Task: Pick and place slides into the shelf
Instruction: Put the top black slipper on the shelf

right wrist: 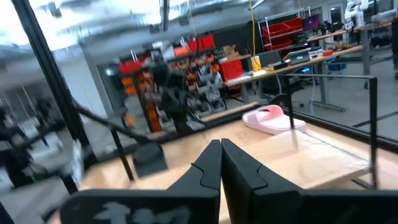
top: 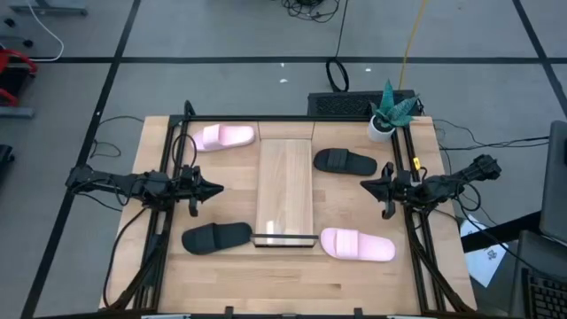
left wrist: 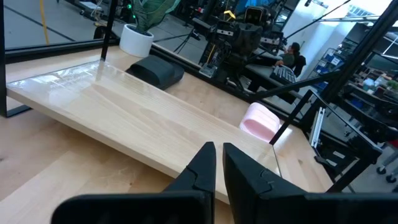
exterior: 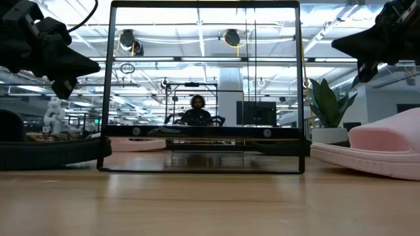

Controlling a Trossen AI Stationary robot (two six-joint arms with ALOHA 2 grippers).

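The shelf [top: 285,190] is a light-wood plank held up off the table on black metal frames along the table's middle, with one upright frame [top: 285,239] at the near end. Several slides lie soles down around it: a pink one far left [top: 224,136], a black one far right [top: 345,161], a black one near left [top: 217,237] and a pink one near right [top: 357,245]. My left gripper [top: 217,188] hovers shut left of the shelf. My right gripper [top: 363,185] hovers shut right of it. Both are above the table and point toward the shelf.
A potted plant [top: 387,113] stands at the far right corner. Dark metal frame rails [top: 168,177] run along the table's left and right sides, under the arms. In the low view a person [exterior: 197,113] sits beyond the far edge. Bare tabletop lies along the near edge.
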